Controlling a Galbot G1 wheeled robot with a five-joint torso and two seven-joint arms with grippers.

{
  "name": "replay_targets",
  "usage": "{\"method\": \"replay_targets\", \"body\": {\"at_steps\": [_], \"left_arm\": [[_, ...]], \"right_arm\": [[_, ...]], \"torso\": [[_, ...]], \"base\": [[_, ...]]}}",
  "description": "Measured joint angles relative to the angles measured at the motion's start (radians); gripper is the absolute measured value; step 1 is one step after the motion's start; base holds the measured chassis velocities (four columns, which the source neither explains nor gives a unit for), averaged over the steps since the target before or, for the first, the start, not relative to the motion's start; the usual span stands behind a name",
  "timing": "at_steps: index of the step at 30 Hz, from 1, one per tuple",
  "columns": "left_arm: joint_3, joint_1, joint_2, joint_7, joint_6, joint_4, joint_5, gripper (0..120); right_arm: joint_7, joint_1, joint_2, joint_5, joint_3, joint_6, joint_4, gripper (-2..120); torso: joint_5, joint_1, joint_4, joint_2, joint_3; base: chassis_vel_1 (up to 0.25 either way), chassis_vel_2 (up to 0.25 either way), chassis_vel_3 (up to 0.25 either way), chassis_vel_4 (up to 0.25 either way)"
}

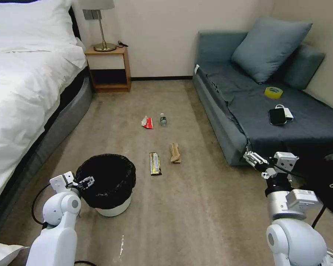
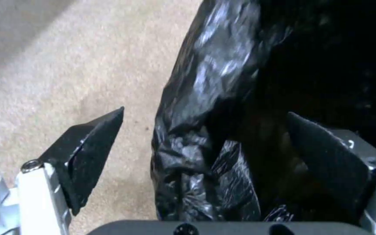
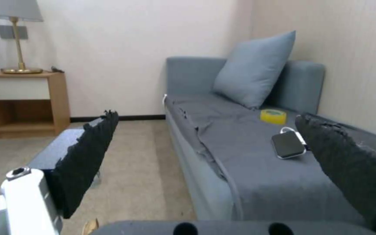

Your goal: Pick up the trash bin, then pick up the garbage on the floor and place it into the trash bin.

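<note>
Left gripper (image 1: 86, 181) straddles the trash bin (image 1: 106, 184) rim at nine o'clock, fingers wide, unclamped. Bin interior looks dark; garbage (image 1: 155, 163) lies on carpet at one o'clock. Right gripper (image 1: 252, 159) hangs spread, empty.

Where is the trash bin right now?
In the head view, the trash bin stands on the carpet at lower left, beside the bed, with the left gripper at its rim.

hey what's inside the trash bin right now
The trash bin shows a crinkly black bag lining it and folded over its rim. The left gripper is open astride the rim, one finger inside. No litter is visible, though the dark bottom can't be made out.
</note>
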Motion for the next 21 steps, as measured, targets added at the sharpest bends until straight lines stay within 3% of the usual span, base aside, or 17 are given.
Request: {"method": "replay_targets", "body": {"at_steps": [4, 17, 18, 21], "left_arm": [[-0.001, -0.001, 0.003, -0.002, -0.002, 0.011, -0.018, 93], [-0.001, -0.001, -0.001, 0.000, -0.006, 0.011, -0.032, 48], [-0.002, -0.001, -0.003, 0.000, -0.006, 0.010, -0.035, 38], [-0.004, 0.000, -0.004, -0.001, -0.006, 0.010, -0.039, 32]], "right_arm": [[0.000, 0.004, 0.003, -0.002, -0.001, 0.000, -0.003, 100], [0.002, 0.009, 0.001, -0.003, -0.001, 0.004, -0.010, 100], [0.004, 0.010, -0.002, -0.001, 0.000, 0.007, -0.011, 100], [0.006, 0.011, -0.004, 0.003, 0.000, 0.010, -0.012, 100]], "torso": [[0.0005, 0.000, 0.0001, 0.000, 0.000], [0.0002, 0.000, 0.0001, 0.000, 0.000], [0.0002, 0.000, 0.0001, 0.000, 0.000], [0.0002, 0.000, 0.0001, 0.000, 0.000]], "base": [[0.000, 0.000, 0.000, 0.000], [0.000, 0.000, 0.000, 0.000], [0.000, 0.000, 0.000, 0.000], [0.000, 0.000, 0.000, 0.000]]}}
